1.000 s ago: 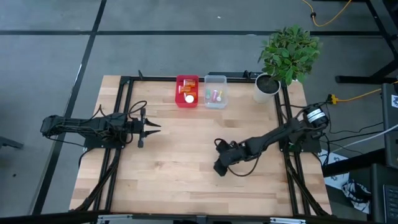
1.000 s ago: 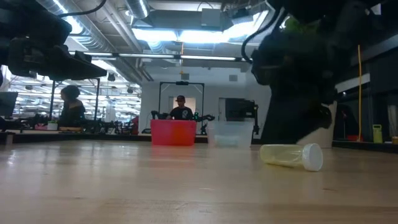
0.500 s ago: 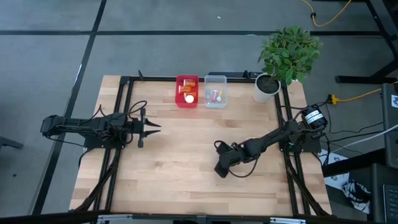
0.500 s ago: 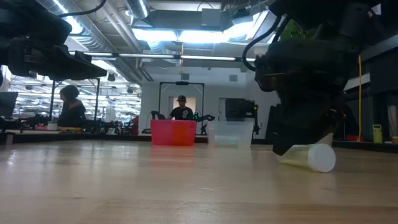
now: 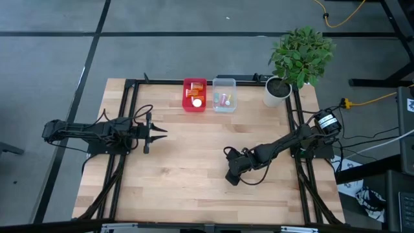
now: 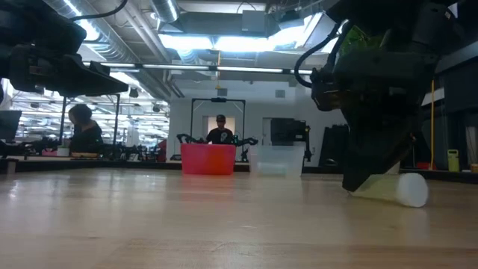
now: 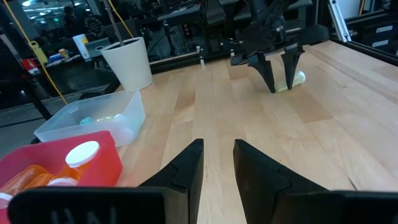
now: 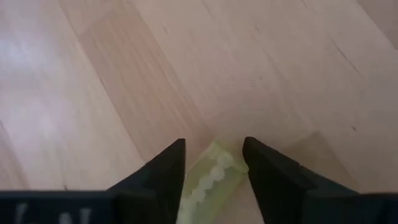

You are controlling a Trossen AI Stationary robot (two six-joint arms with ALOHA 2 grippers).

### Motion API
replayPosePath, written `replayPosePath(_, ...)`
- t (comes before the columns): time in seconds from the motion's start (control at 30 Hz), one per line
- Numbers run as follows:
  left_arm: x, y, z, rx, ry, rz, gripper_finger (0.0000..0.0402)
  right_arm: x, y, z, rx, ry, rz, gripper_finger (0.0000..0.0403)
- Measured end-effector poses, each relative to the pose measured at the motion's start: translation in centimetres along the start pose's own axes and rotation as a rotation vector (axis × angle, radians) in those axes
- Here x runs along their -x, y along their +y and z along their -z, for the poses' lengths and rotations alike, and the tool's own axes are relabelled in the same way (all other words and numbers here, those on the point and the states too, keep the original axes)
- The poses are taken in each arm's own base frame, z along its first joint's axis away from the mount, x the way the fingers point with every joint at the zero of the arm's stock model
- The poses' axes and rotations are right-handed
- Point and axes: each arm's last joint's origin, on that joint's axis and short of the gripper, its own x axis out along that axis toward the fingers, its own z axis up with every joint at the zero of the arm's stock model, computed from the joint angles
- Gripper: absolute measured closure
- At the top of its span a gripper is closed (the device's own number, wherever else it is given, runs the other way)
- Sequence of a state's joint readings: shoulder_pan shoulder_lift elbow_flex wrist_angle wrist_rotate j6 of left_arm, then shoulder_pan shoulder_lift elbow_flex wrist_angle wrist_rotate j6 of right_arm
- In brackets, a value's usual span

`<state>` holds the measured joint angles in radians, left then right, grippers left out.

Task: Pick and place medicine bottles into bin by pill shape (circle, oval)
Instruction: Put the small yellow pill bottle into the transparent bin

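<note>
Waiting left gripper (image 5: 157, 131) fingers parted, empty | red bin (image 5: 195, 94), clear bin (image 5: 224, 94) far edge | right gripper (image 8: 211, 163) straddling lying yellow vial (image 8: 208, 180), fingers around it, grip not confirmed | risk: round vial rolls, squirts out

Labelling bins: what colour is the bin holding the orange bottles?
Red bin, clearest in the high view.
</note>
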<state>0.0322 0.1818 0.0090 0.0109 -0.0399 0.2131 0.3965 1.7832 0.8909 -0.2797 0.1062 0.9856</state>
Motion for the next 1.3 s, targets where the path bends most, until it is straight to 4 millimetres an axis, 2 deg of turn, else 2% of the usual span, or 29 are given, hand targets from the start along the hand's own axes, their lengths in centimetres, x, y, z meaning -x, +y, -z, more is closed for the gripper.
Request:
replayPosePath(0.23, 0.0, 0.0, 0.0, 0.000, 0.000, 0.000, 0.0319, 0.1, 0.0, -0.5, 0.009, -0.003, 0.010, 0.0297)
replayPosePath(0.4, 0.0, 0.0, 0.0, 0.000, 0.000, 0.000, 0.0319, 0.7, 1.0, -1.3, 0.106, -0.014, 0.026, 0.0299)
replayPosePath(0.6, 0.0, 0.0, 0.0, 0.000, 0.000, 0.000, 0.0319, 2.2, 1.6, -2.5, 0.177, -0.067, 0.178, 0.0299)
replayPosePath(0.7, 0.0, 0.0, 0.0, 0.000, 0.000, 0.000, 0.0319, 2.9, 1.8, -3.6, 0.234, -0.133, 0.243, 0.0298)
replayPosePath(0.83, 0.0, 0.0, 0.0, 0.000, 0.000, 0.000, 0.0319, 4.1, 1.5, -6.7, 0.300, -0.257, 0.356, 0.0297)
replayPosePath(0.97, 0.0, 0.0, 0.0, 0.000, 0.000, 0.000, 0.0319, 5.7, 0.1, -11.2, 0.304, -0.381, 0.482, 0.0297)
replayPosePath(1.17, 0.0, 0.0, 0.0, 0.000, 0.000, 0.000, 0.0319, 8.1, -4.3, -17.6, 0.224, -0.475, 0.661, 0.0297)
replayPosePath(1.3, 0.0, 0.0, 0.0, -0.005, 0.000, 0.000, 0.0319, 8.8, -7.7, -20.3, 0.122, -0.518, 0.698, 0.0296)
